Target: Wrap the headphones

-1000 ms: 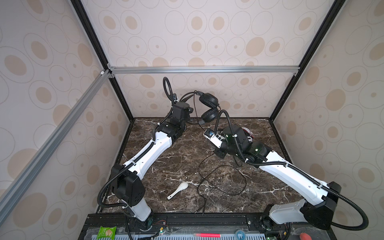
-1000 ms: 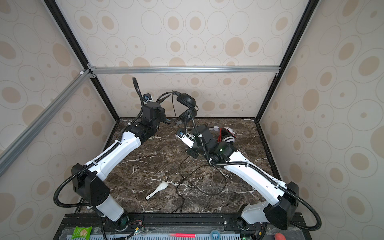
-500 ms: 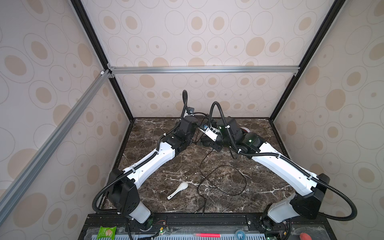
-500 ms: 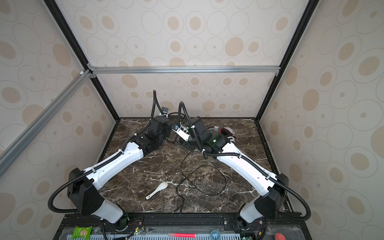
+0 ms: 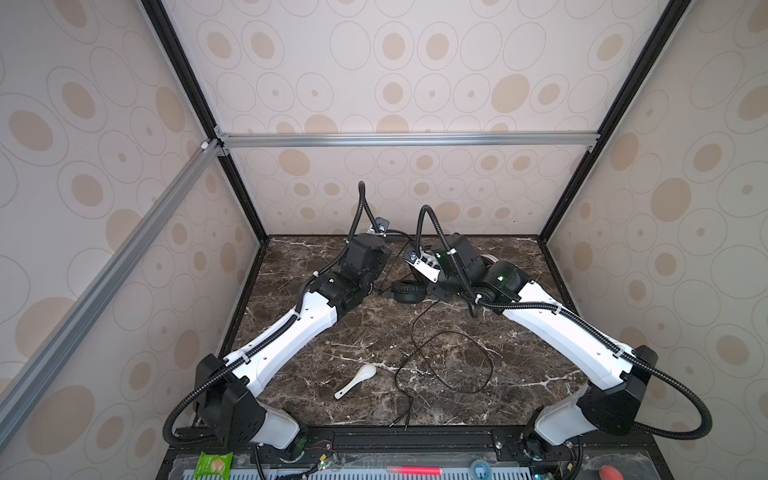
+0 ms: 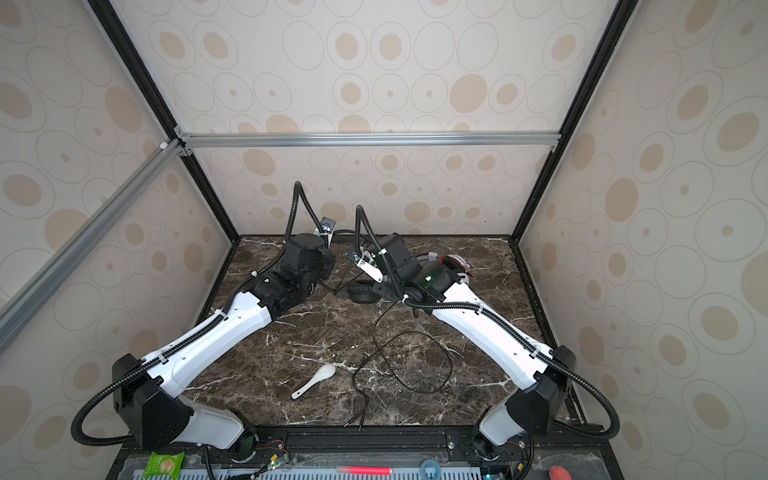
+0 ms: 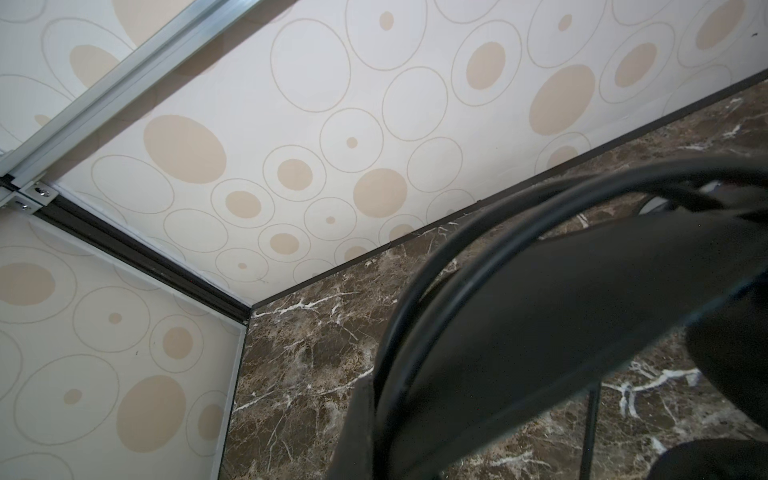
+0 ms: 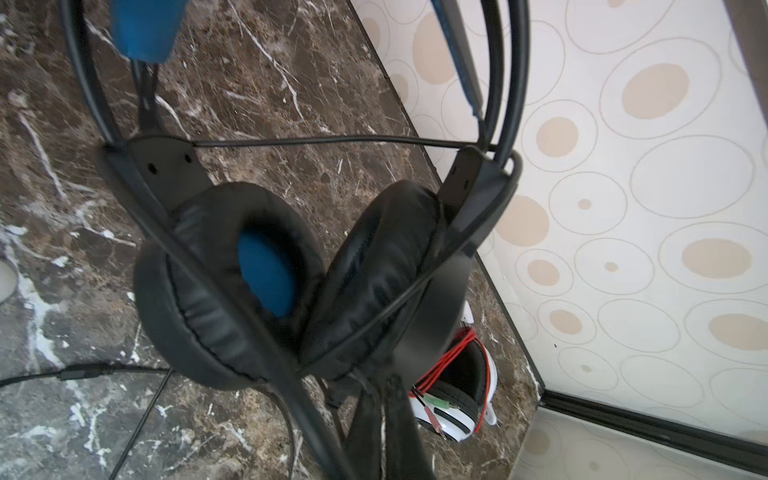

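The left gripper is clamped on the headband of the black headphones, whose earcups sit low over the marble tabletop between the arms. The right gripper has its jaws together just beneath the earcups, where the thin black cable runs past.

One black headphones, one white headphones, one spoon

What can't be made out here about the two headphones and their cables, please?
- White headphones: mostly behind the right arm in both top views; partly behind the black headphones in the right wrist view.
- Cable plug: too small in both top views.
- Black headband: blurred, cut off, left wrist view.
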`<state>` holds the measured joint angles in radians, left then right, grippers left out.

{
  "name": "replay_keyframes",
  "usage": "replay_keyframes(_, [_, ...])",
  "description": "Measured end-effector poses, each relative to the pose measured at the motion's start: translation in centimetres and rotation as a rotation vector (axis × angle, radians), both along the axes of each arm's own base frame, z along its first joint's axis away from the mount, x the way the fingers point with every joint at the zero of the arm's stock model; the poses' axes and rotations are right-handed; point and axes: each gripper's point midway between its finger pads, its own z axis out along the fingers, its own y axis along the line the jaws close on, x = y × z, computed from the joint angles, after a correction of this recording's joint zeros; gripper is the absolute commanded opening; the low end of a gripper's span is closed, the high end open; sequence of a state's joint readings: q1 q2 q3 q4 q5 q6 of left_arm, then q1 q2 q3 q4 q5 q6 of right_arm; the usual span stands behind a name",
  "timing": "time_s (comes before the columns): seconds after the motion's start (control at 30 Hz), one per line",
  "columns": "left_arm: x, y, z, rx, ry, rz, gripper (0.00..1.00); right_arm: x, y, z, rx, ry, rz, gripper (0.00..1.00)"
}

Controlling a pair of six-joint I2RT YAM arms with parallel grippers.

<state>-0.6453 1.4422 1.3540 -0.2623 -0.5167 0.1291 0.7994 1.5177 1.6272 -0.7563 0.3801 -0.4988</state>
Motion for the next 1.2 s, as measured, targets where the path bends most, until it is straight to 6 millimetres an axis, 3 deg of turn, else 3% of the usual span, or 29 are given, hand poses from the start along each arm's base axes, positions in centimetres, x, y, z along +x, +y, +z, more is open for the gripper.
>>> replay_keyframes(0.43, [-2.2,-2.6,-1.5,0.064,0.145,-0.234,0.00,0.5,-1.4,0.2,-0.136,-0.059,0.004,0.09])
replay_keyframes(0.67, [-3.2,-2.7,-2.6,0.095,0.211,-0.278,0.00,0.1,-1.9,-1.1,-0.202,-0.050,0.034,0.13])
replay_keyframes(0.97, [-4.1,-3.2,-1.3,0.073,0.217,-0.334,0.00,0.3,-2.7,-1.4,-0.219,-0.057,0.026,0.13])
replay_keyframes(1.2, [-5.4,-4.3,-1.2,0.022,0.249,-0.412,0.00,2.1,-4.7,-0.4,-0.097,-0.054,-0.060,0.14])
